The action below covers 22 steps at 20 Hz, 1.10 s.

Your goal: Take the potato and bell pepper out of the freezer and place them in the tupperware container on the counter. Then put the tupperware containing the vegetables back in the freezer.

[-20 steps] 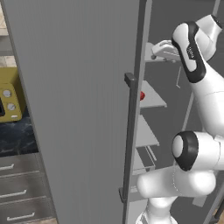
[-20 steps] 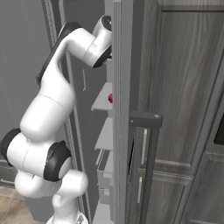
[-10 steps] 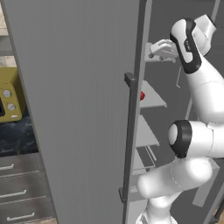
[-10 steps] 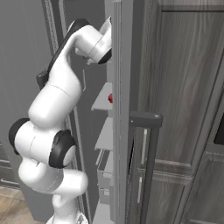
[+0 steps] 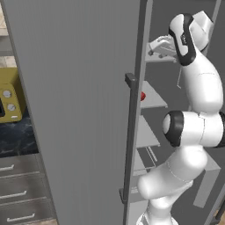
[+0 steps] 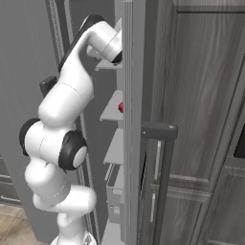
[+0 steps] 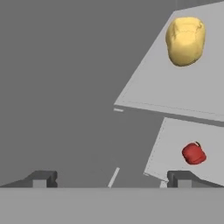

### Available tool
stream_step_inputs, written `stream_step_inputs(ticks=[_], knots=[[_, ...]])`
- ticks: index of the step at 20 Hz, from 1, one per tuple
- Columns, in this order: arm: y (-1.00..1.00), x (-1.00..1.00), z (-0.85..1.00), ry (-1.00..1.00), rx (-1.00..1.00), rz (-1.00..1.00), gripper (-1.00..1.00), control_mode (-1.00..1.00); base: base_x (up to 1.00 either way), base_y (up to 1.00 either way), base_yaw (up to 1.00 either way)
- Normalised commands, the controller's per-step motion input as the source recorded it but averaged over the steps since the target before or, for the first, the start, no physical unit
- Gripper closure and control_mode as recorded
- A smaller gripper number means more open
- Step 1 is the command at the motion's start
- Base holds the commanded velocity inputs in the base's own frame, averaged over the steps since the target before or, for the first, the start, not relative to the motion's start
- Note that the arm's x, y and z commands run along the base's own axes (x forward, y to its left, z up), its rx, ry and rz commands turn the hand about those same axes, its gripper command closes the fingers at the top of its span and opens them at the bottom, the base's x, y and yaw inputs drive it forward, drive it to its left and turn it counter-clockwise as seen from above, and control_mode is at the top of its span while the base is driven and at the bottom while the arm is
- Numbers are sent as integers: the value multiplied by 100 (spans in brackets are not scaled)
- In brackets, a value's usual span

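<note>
The freezer stands with its grey door [image 5: 79,110] swung wide, thin shelves [image 5: 151,99] showing inside. A yellow potato [image 7: 185,40] lies on an upper shelf. The small red bell pepper [image 7: 193,153] [image 5: 143,95] [image 6: 121,107] sits on the shelf below it. My gripper [image 7: 111,179] [image 5: 159,45] is high inside the freezer and open, with nothing between its fingertips [image 7: 41,178]. Both vegetables lie ahead of it and to one side, apart from the fingers. The tupperware container is out of view.
An olive oven [image 5: 9,103] sits on the black marble counter [image 5: 17,136] left of the door, over grey drawers [image 5: 17,193]. The door's long bar handle [image 5: 130,136] faces the base. Dark wood-grain cabinets [image 6: 201,119] flank the freezer on the right.
The arm has straightened upward, its elbow rising, and the hand has pushed a little higher and deeper into the freezer. The gripper stays open; the vegetables have not moved.
</note>
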Motion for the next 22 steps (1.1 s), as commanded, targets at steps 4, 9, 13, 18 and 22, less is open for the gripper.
stream_step_inputs(ticks=[4, 9, 13, 18, 22], knots=[[-1, 40, 0, 3, -1, 0, -100, -100, 0, 0, 0], [0, 38, -4, -1, 0, 0, -100, -100, 0, 0, 0], [0, 44, -9, -1, -3, 0, -100, -100, 0, 0, 0], [0, 38, -12, 0, -5, 0, -100, -100, 0, 0, 0], [0, 40, -4, 0, -2, 0, -100, -100, 0, 0, 0]])
